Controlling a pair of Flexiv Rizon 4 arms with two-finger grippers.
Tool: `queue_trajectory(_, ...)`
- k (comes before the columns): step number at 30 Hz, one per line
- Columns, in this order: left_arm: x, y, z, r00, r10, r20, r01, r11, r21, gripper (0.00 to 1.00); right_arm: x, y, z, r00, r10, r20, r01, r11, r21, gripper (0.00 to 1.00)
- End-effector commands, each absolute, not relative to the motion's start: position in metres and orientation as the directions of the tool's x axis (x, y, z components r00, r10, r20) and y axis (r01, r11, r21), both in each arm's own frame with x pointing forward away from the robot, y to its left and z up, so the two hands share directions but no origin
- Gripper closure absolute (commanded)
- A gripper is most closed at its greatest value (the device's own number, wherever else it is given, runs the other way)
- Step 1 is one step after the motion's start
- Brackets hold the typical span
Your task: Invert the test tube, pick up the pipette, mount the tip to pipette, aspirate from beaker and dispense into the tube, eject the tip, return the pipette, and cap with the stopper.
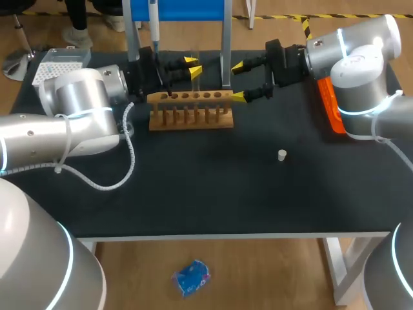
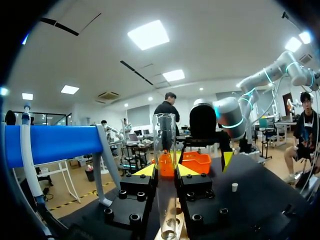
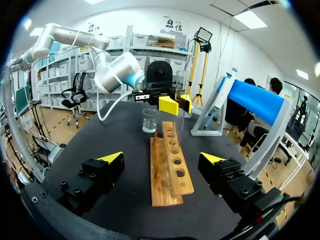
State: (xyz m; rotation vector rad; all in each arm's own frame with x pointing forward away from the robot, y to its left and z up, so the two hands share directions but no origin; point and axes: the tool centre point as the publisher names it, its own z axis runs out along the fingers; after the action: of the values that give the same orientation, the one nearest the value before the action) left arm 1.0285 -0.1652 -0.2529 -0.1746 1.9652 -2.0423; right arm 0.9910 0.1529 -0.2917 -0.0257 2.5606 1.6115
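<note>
brown rack (image 1: 191,111), white stopper (image 1: 282,155), black table (image 1: 226,194).

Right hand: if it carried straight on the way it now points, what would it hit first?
The right hand would most likely meet the wooden rack first; it lies directly ahead, in line with the gap between its open fingers. Height is unclear, so it might pass over.

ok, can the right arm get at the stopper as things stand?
Probably yes. The stopper stands alone, nearer the robot than the rack; the right gripper is open at the rack's end, nothing between them. The left gripper, shut on the test tube, is clear.
</note>
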Motion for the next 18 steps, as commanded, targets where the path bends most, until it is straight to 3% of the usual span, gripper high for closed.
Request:
queue_trajectory(1, 1.0301, -0.1655, -0.2544, -0.951, -0.287, -0.117, 0.127, -0.019, -0.992, 1.00, 0.9910, 0.1524, -0.2920, -0.993, 0.047, -0.107, -0.077, 0.433, 0.898, 0.00)
queue_trajectory(18, 1.0276, -0.1669, -0.2630, -0.951, -0.285, -0.120, 0.133, -0.025, -0.991, 1.00, 0.9910, 0.1524, -0.2920, -0.993, 0.047, -0.107, -0.077, 0.433, 0.898, 0.00)
